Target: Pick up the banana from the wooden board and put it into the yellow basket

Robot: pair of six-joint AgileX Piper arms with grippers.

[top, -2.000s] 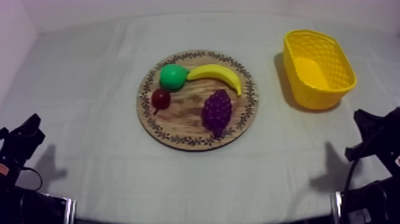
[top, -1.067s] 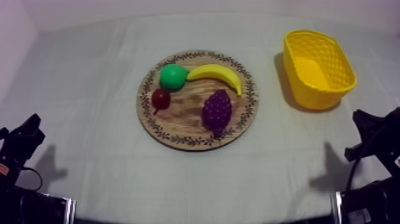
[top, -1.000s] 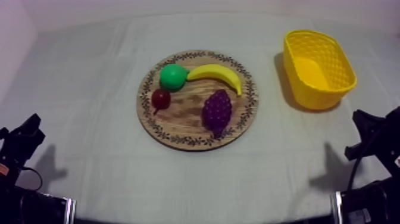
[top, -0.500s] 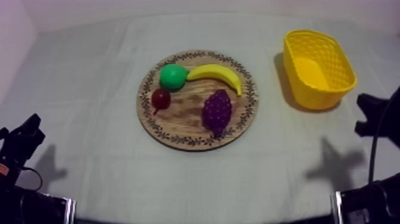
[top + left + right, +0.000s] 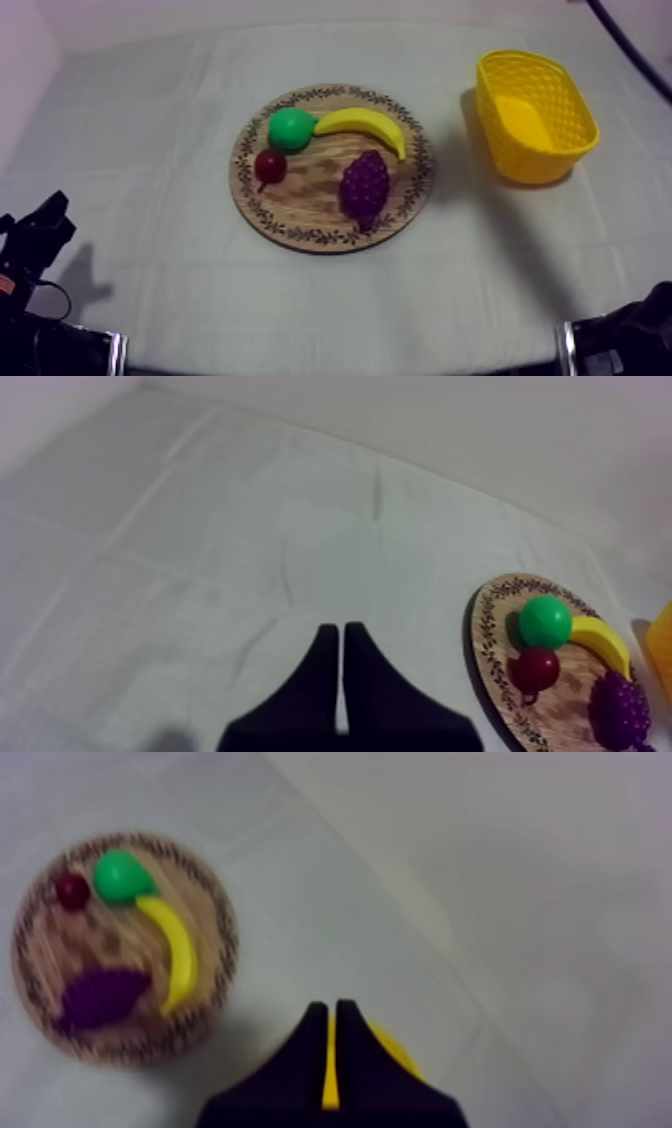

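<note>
banana (image 5: pixel 365 125) is laid on board (image 5: pixel 300 228), tip at pear (image 5: pixel 290 129) | basket (image 5: pixel 548 160) is set well apart | left claw (image 5: pixel 342 638) and right claw (image 5: pixel 332 1014) are closed to narrow wedges, nothing held | right claw to be opened, banana taken mid-curve clear of pear | basket glimpsed just behind right claw in wrist view; board-basket gap given by top view

We see a rounded green toy pear (image 5: pixel 290 128), and just beside it, on the side nearer the top camera, a small red fruit (image 5: pixel 269 164) of glossy dark plastic with a short stalk. A knobbly bunch of purple toy grapes (image 5: pixel 365 187) lies to their right, apart from both. A creased grey-white cloth (image 5: pixel 150 120) covers the table.
</note>
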